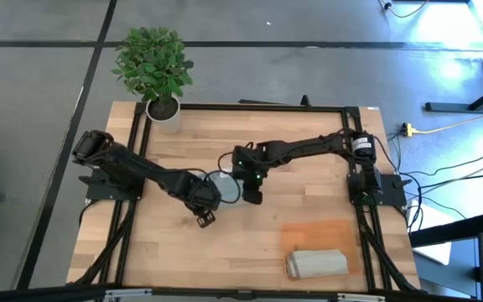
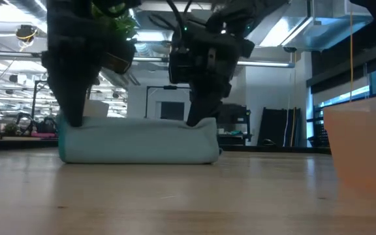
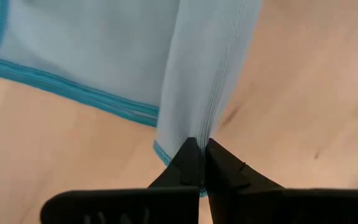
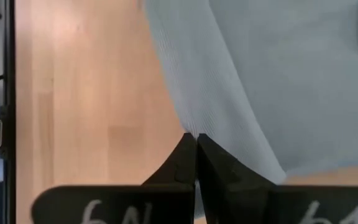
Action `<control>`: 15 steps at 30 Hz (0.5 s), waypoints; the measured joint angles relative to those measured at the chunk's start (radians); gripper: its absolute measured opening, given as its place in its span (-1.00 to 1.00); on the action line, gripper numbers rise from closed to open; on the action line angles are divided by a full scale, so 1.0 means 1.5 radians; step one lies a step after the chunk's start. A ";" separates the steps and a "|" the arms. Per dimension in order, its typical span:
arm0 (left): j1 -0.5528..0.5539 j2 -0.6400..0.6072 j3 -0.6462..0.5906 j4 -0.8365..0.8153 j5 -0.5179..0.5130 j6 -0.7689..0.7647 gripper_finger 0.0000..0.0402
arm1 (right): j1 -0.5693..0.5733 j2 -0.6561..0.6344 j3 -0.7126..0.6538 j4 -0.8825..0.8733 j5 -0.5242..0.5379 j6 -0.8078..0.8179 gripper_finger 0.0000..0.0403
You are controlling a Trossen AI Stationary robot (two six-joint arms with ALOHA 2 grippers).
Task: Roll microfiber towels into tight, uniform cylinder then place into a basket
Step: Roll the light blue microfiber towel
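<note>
A pale blue-grey microfiber towel [image 1: 223, 186] with a teal stitched edge lies bunched at the table's middle, its underside on the wood [image 2: 136, 153]. My left gripper [image 1: 208, 204] is shut on its left end and my right gripper [image 1: 248, 195] on its right end. A rolled grey-beige towel [image 1: 317, 262] lies in the near part of the flat orange basket [image 1: 342, 231] at the near right. My left gripper [image 3: 201, 144] pinches a raised fold of the towel [image 3: 194, 118] between its two fingers, close to the teal stitched edge. The fingers come from above, pointing steeply down [image 2: 74, 117]. The cloth rises to them while the rest stays on the table. My right gripper [image 4: 196, 138] pinches a drawn-up ridge of the towel [image 4: 191, 121] between its two fingers. The fingers slant down from the right [image 2: 198, 121]. The cloth fans out below the pinch and its lower part rests on the table.
A potted plant in a white pot [image 1: 164, 113] stands at the far left corner. A black frame [image 1: 241, 107] runs around the table top. The basket's orange wall [image 2: 364, 143] shows at the right in the low view. Bare wood lies near the front edge.
</note>
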State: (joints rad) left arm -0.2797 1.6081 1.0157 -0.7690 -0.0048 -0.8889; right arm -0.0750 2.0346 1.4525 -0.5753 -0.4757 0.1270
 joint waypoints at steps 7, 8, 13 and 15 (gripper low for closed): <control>0.053 0.000 0.000 -0.008 0.000 0.000 -1.00 | -0.029 0.005 0.000 -0.006 0.026 0.019 -0.97; 0.062 0.000 0.000 -0.008 0.003 0.000 -1.00 | -0.033 0.006 0.000 -0.005 0.042 0.020 -0.97; 0.096 0.000 -0.016 -0.005 0.018 0.004 -1.00 | -0.047 0.015 0.001 0.001 0.070 0.033 -0.97; 0.107 0.000 -0.022 -0.002 0.025 0.005 -1.00 | -0.052 0.020 0.000 0.005 0.070 0.041 -0.97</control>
State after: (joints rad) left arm -0.1185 1.6081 0.9826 -0.7715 0.0330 -0.8811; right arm -0.1534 2.0643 1.4521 -0.5671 -0.3710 0.1881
